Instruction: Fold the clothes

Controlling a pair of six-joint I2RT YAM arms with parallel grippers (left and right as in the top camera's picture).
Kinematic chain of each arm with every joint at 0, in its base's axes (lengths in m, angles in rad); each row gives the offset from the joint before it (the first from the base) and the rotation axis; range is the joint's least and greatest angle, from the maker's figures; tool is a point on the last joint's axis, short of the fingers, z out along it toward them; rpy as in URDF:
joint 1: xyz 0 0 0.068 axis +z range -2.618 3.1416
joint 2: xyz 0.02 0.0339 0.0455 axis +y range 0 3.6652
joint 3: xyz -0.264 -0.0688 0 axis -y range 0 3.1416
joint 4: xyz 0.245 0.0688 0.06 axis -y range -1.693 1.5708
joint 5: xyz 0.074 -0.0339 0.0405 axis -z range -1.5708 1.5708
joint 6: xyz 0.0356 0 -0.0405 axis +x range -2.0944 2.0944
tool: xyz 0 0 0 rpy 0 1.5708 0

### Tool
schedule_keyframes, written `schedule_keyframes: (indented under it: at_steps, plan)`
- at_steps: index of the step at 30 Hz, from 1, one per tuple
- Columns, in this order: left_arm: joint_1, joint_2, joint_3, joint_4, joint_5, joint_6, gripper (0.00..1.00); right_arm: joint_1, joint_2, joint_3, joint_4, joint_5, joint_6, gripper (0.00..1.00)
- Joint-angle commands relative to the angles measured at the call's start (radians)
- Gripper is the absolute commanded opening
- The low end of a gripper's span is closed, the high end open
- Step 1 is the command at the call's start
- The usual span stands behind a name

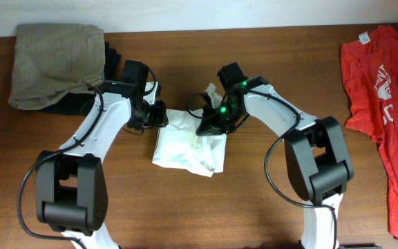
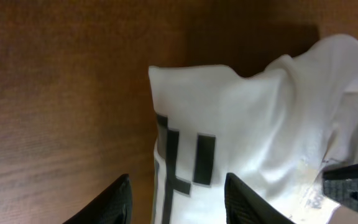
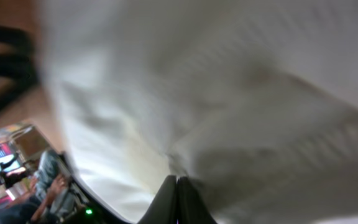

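Operator: Currently, where is the white T-shirt [image 1: 185,149], and why is it held so?

Technician: Centre of the overhead frame, part-folded on the tabletop [image 1: 206,214]. Right claw [image 1: 207,127]: jaws together, pinching a fold at the upper right edge, probably to carry it over. Left claw [image 1: 160,117]: jaws apart, straddling the upper left edge, nothing clamped; likely positioned to take the 2nd corner.

Open tabletop [image 1: 206,207] in front of the white T-shirt [image 1: 185,149]; khaki pile [image 1: 57,62] blocks far left, red T-shirt [image 1: 375,104] crowds right.
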Motion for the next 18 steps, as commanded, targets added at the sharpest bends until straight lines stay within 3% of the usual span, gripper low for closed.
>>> schedule_keyframes:
  at_steps: [1, 8, 18]
  plan:
    - [0.001, 0.052, -0.052, 0.047, -0.003, -0.012, 0.47, -0.026, 0.013, 0.011, -0.055, 0.081, -0.053, 0.04]
    - [0.001, 0.182, -0.086, 0.117, -0.003, -0.012, 0.48, -0.042, 0.013, -0.035, -0.163, 0.323, -0.068, 0.04]
    - [0.002, 0.208, -0.085, 0.118, -0.003, -0.012, 0.48, -0.064, -0.051, -0.026, -0.214, 0.408, 0.010, 0.04]
